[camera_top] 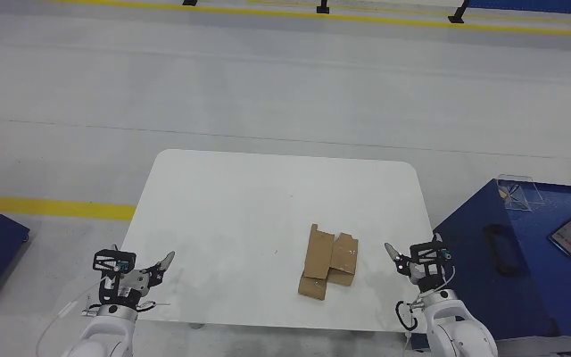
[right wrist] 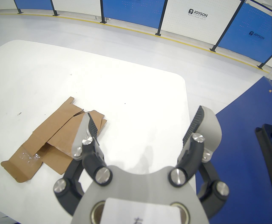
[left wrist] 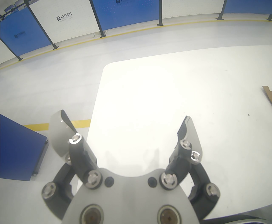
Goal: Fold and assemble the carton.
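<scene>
A flat, unfolded brown carton (camera_top: pixel 327 261) lies on the white table (camera_top: pixel 250 214), right of the middle and near the front edge. In the right wrist view the carton (right wrist: pixel 53 137) shows its flaps and a patch of clear tape. My right gripper (camera_top: pixel 412 256) hovers at the table's front right corner, open and empty, a short way to the right of the carton; its fingers (right wrist: pixel 90 127) stand wide apart. My left gripper (camera_top: pixel 140 266) hovers at the front left corner, open and empty, far from the carton, whose tip (left wrist: pixel 268 92) shows at the edge of its wrist view.
A blue cabinet (camera_top: pixel 508 259) stands close to the table's right side, with a clear plastic stand (camera_top: pixel 516 191) on top. Another blue object (camera_top: pixel 11 241) sits on the floor to the left. Blue and white panels (right wrist: pixel 191 14) line the far floor.
</scene>
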You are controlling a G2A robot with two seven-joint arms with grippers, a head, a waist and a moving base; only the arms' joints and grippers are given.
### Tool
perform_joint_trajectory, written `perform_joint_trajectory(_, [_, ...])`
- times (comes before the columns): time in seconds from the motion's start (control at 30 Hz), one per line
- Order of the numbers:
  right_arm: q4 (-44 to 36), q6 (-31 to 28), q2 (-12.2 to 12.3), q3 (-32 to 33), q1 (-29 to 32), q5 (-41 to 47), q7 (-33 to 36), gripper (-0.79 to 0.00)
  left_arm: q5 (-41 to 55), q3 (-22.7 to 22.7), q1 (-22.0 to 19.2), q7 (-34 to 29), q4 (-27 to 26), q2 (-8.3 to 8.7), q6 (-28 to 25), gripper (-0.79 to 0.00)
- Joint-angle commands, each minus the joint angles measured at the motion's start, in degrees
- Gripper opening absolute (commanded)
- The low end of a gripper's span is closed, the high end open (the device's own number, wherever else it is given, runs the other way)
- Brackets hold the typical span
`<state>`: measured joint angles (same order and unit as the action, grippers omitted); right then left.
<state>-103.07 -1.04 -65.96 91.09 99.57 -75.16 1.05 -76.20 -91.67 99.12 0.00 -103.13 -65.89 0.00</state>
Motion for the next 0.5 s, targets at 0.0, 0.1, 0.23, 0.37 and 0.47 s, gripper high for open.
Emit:
perform_joint_trajectory(0.0, [-1.6,-8.8,0.1,2.6,-0.7,19.2,13.7,0.000,0.0,0.0,0.0,0.0,0.0,0.00,0.0,0.000])
perform_joint_trajectory(0.1, [-0.6,-13.3,0.3,5.7,-2.1,39.3,26.1,0.000,0.0,0.0,0.0,0.0,0.0,0.00,0.0,0.000])
perform_joint_trajectory(0.23, [6.9,-15.4,1.4,10.7,-7.9,68.7,49.4,0.000,0.0,0.0,0.0,0.0,0.0,0.00,0.0,0.000])
perform_joint_trajectory(0.37, [20.6,-12.7,2.2,9.6,-17.2,84.7,68.4,0.000,0.0,0.0,0.0,0.0,0.0,0.00,0.0,0.000])
perform_joint_trajectory(0.47, [29.3,-13.8,2.3,6.7,-22.8,85.6,71.7,0.000,0.0,0.0,0.0,0.0,0.0,0.00,0.0,0.000])
